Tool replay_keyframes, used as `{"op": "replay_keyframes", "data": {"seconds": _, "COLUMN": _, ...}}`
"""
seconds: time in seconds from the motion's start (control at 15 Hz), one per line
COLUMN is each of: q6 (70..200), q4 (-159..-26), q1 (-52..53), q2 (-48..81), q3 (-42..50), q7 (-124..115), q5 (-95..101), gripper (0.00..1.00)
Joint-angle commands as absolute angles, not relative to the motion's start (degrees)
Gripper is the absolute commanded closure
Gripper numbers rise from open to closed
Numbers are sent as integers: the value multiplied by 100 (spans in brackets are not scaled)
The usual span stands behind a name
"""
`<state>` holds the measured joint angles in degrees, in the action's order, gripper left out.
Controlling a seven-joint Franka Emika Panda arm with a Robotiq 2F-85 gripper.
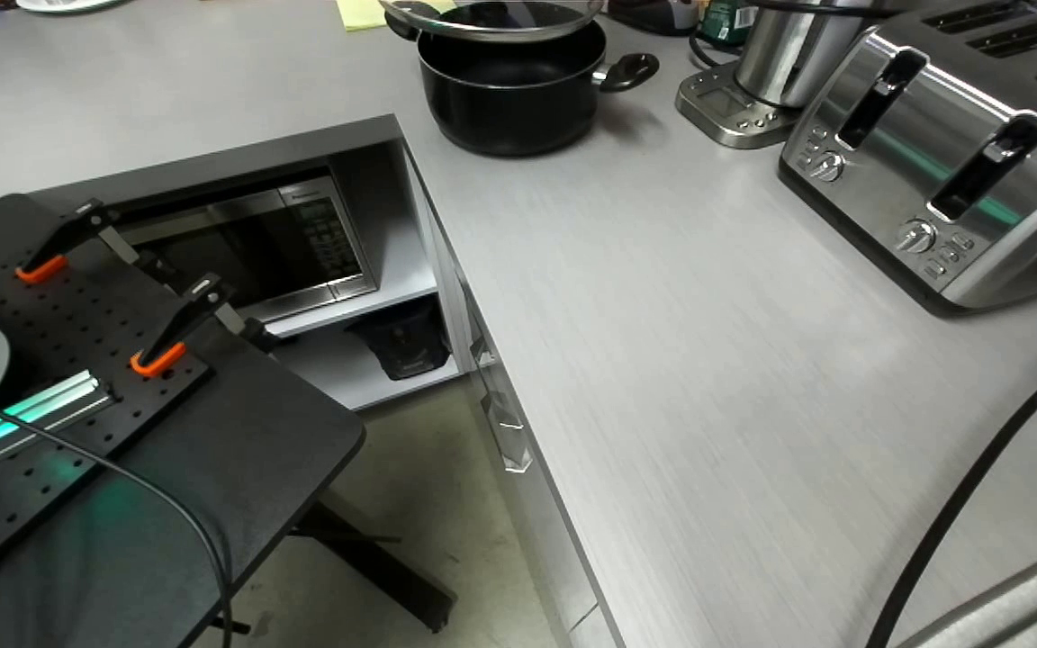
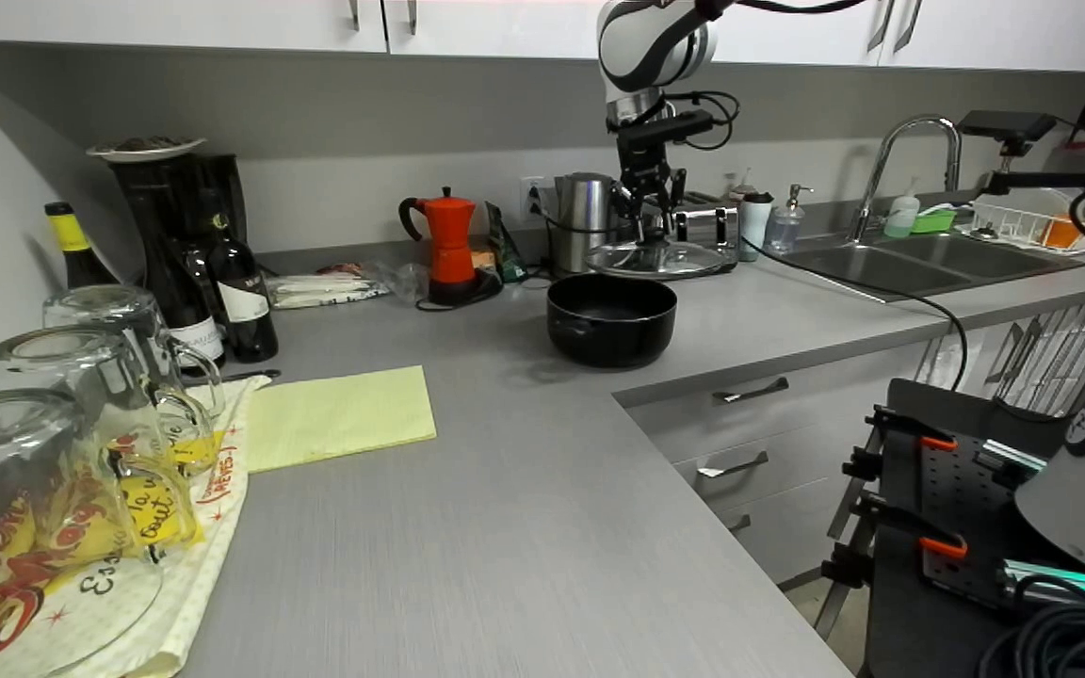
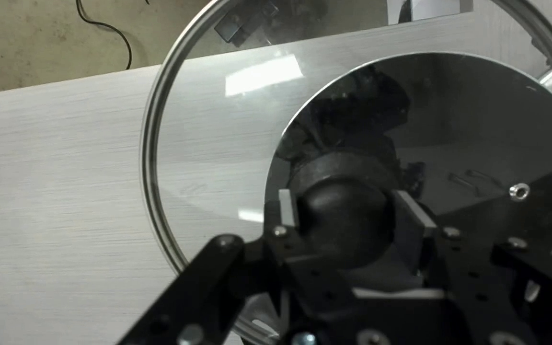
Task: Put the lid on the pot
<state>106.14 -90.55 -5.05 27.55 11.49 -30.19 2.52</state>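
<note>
A: There's the glass lid (image 2: 660, 264), up over the uncovered pot (image 2: 610, 330), not touching it and looking close to level!

B: Level for good reason, I'd say. It's taken by the black knob (image 3: 345, 225) at its centre, so the weight should hang evenly.

A: And down below?

B: The pot stands upright beside the inner corner of the counter (image 2: 495, 508), well apart from the steel toaster (image 1: 960, 162). One side handle (image 1: 629, 72) points out toward the kettle base (image 1: 724, 103), presumably no bother to a lid coming from above.

A: Now the jaws, what have they got?

B: Wrist view tells it: they stand closed in from both sides, the knob filling the space between. I can't make out any daylight there. A pinch on the knob alone, with no contact on the glass that I can see.

A: So straight down, then?

B: Not quite, in my judgement! Through the glass in that view, the pot sits off toward the side with the metal-ringed vent (image 3: 519, 191). Slide that way a touch, then lower gently; let go too soon and the lid could land cocked, half on and half off.
</note>
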Motion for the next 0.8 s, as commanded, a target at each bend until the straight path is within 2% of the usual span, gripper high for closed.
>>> {"op": "replay_keyframes", "data": {"seconds": 0.0, "q6": 10649, "q4": -8653, "q1": -416, "q2": 2995, "q3": 1155, "q7": -3111, "q5": 377, "gripper": 75}}
{"op": "replay_keyframes", "data": {"seconds": 0.73, "q6": 11188, "q4": -8273, "q1": -305, "q2": 3490, "q3": 1197, "q7": -3159, "q5": 422, "gripper": 75}}
